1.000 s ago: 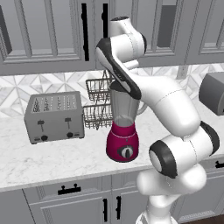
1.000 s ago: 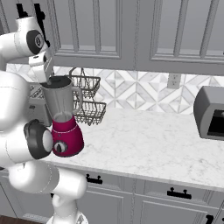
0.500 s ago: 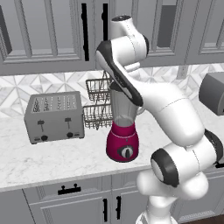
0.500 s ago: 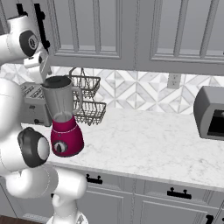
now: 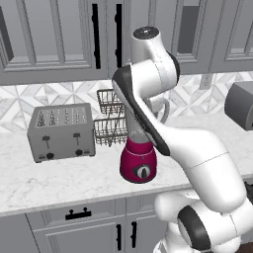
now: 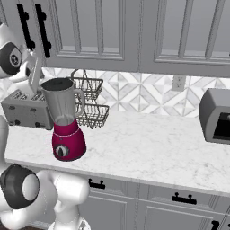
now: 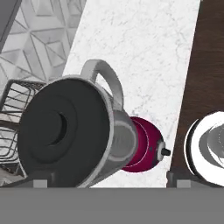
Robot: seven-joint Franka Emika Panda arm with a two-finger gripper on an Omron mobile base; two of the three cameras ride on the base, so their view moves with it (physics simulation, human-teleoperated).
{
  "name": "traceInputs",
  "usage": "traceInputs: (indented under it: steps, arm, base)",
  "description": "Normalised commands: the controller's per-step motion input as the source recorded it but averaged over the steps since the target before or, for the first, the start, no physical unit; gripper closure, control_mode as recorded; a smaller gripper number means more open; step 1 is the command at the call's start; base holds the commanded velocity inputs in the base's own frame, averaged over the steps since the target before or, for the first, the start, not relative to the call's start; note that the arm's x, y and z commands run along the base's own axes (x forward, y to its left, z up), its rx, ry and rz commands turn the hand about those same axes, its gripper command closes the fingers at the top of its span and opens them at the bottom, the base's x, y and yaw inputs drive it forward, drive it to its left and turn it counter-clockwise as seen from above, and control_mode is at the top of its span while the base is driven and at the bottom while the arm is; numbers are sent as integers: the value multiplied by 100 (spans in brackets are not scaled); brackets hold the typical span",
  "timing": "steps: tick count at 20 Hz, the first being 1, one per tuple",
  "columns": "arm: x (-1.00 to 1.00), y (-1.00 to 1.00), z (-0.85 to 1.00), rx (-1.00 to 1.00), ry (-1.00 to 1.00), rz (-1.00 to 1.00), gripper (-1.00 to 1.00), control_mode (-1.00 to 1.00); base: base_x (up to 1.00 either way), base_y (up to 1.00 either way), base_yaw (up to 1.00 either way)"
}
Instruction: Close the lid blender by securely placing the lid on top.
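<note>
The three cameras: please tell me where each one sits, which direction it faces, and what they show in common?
Left base view: behind the arm on its left, facing the counter with the toaster, wire basket and blender; the white arm rises from the lower right and covers the jar.
Right base view: behind on the right, facing the same counter; the arm shows at the left edge.
Hand view: looks down along the tool onto the lid sitting on the jar.
All three share the blender.

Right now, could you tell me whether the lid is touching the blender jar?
Touching. In the hand view the lid sits inside the rim of the blender jar with no gap around it; the right base view shows it dark and level at the jar's top.
</note>
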Motion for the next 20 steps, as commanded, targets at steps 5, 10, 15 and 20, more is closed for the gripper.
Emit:
traceInputs:
  steps: [5,10,15,20]
  arm:
    - [-73,-12,0,0,-19,0,-100,-100]
    - [-62,-49,0,0,-15,0,-100,-100]
    - [-9,-64,-7,0,-2,2,-100,-100]
    - [0,-7,-1,-1,0,1,-100,-100]
  base:
    - [0,0,0]
    - [0,0,0]
    - [0,0,0]
    - [0,0,0]
